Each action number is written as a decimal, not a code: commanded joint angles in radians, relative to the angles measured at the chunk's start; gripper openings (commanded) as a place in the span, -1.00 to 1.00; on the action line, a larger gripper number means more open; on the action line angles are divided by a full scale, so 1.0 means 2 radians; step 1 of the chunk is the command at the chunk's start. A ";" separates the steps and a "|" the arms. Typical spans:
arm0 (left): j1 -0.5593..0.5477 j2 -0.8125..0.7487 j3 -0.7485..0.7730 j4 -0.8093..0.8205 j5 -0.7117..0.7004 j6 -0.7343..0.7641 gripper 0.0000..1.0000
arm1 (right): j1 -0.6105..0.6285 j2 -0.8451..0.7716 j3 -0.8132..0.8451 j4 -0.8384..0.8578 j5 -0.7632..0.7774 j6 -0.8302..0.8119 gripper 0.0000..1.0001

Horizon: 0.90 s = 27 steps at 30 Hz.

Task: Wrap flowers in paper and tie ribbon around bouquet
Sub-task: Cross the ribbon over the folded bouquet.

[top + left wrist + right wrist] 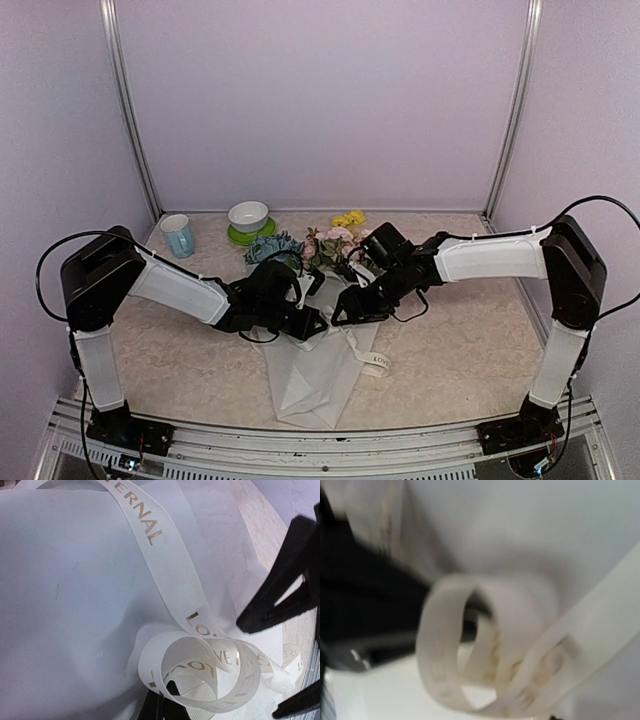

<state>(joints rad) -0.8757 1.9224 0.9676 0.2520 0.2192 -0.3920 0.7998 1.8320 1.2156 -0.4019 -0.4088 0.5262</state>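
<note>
- flowers (330,245) lie at the far end of the bundle, heads pointing away from the arm bases; the paper (310,385) is wrapped round the stems and fans out toward the near edge, so the bouquet's long axis runs far-to-near down the middle of the table
- ribbon (170,565) crosses the paper on a diagonal in the left wrist view, from the top edge down to a curled coil right at the left fingertips; gold lettering faces up
- top view: a loose ribbon tail with lettering trails off the right side of the paper, just below the right gripper (342,308)
- left gripper (310,322): jaws closed, and the coil's lower edge looks pinched between them; the exact contact is partly cut off by the frame edge
- right gripper: in the left wrist view its two black fingers stand spread with nothing between them, tips just beside the coil on its right; own wrist view too blurred to add more than the loop up close
- key relation: the coil sits between the two grippers at the waist of the bouquet, both tips nearly meeting over it; left has the coil, right arm is nearer the free tail
- judgement: next move is right closing on the loop or tail and pulling across the bouquet's axis; risk is the loop slipping, as it is not cinched round the paper
</note>
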 commanded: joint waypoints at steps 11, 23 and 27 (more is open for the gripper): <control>0.001 -0.018 0.004 -0.005 -0.009 0.010 -1.00 | -0.010 0.021 0.043 0.018 0.043 0.018 0.21; 0.001 -0.018 0.001 -0.005 -0.010 0.010 -1.00 | -0.002 0.044 0.034 0.066 -0.042 0.031 -0.67; 0.002 -0.022 -0.001 -0.006 -0.012 0.010 -1.00 | -0.002 0.033 0.037 0.059 -0.043 0.030 -1.00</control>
<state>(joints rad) -0.8757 1.9209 0.9676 0.2497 0.2047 -0.3889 0.7902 1.9068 1.2823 -0.2882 -0.4740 0.5831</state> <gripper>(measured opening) 0.006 0.022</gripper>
